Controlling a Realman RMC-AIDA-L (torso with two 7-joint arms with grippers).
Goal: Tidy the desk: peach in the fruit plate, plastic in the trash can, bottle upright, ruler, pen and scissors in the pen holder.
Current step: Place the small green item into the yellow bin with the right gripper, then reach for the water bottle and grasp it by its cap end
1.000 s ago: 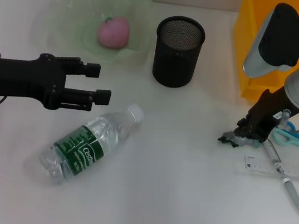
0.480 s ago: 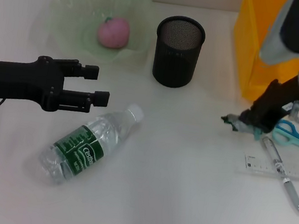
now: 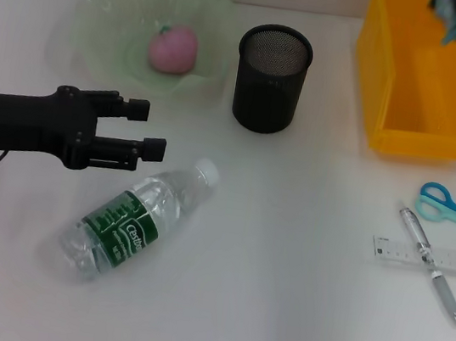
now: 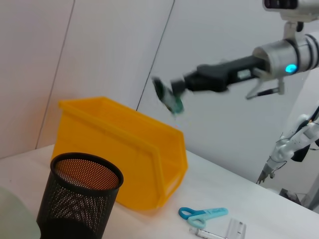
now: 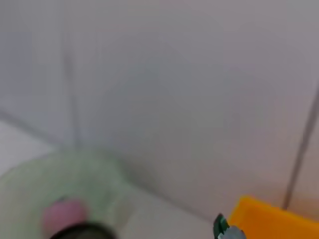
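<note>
A crumpled scrap of teal plastic (image 4: 169, 97) is hanging in the air above the yellow bin (image 3: 429, 89), pinched shut in the right gripper (image 4: 175, 88), whose arm is reaching in level from the side. On the white table (image 3: 277, 298), scissors (image 3: 450, 206), pen (image 3: 433, 265) and clear ruler (image 3: 430, 256) are lying near the bin. The mesh pen holder (image 3: 271, 78) is standing between the bin and the ruffled green plate (image 3: 104, 23) cradling the peach (image 3: 173, 49). The left gripper (image 3: 152, 131) is hovering with fingers parted and empty beside the toppled bottle (image 3: 134, 223).
</note>
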